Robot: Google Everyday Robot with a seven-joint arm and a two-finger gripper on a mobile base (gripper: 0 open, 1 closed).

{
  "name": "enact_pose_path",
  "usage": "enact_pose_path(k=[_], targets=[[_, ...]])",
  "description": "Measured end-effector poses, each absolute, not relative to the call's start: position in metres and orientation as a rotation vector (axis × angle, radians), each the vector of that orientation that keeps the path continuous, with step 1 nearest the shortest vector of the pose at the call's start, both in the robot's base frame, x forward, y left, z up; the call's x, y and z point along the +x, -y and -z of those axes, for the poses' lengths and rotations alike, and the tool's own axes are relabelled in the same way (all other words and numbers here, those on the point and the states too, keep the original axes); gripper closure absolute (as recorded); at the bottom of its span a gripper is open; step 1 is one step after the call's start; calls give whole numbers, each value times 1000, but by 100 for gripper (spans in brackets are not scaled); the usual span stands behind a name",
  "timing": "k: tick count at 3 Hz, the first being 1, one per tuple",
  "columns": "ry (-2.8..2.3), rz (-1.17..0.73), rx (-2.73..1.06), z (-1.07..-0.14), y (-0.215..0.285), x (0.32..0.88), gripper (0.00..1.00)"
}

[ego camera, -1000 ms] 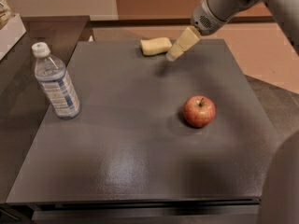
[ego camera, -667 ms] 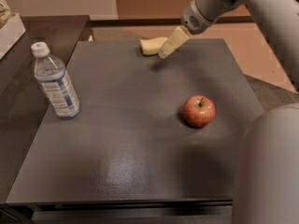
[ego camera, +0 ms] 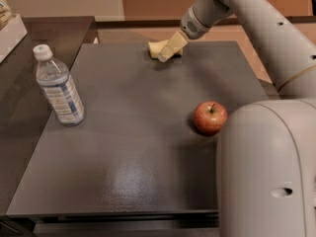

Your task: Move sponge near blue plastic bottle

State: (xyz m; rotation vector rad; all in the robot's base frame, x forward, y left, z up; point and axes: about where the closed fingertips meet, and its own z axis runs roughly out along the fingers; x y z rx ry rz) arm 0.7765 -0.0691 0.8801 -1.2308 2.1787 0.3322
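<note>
The pale yellow sponge (ego camera: 156, 48) lies at the far edge of the dark table (ego camera: 138, 172), a little right of the middle. My gripper (ego camera: 169, 50) comes down from the upper right and sits right at the sponge, covering its right part. The blue plastic bottle (ego camera: 58, 88), clear with a white cap and a blue-and-white label, stands upright at the table's left side, well apart from the sponge.
A red apple (ego camera: 210, 117) sits on the right part of the table. My arm's large pale body (ego camera: 266, 177) fills the lower right. A white box (ego camera: 11, 32) stands on the darker counter at the far left.
My gripper has moved left along the far edge and now overlaps the sponge's right part. The arm takes up more of the right side. Bottle and apple have not moved.
</note>
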Motion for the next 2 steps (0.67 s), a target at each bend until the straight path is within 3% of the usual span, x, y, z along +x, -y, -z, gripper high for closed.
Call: enact_pose_path(k=[1, 2], targets=[[-2178, -334, -1243, -868, 58, 792, 0], [-2188, -333, -1253, -858, 49, 803, 17]])
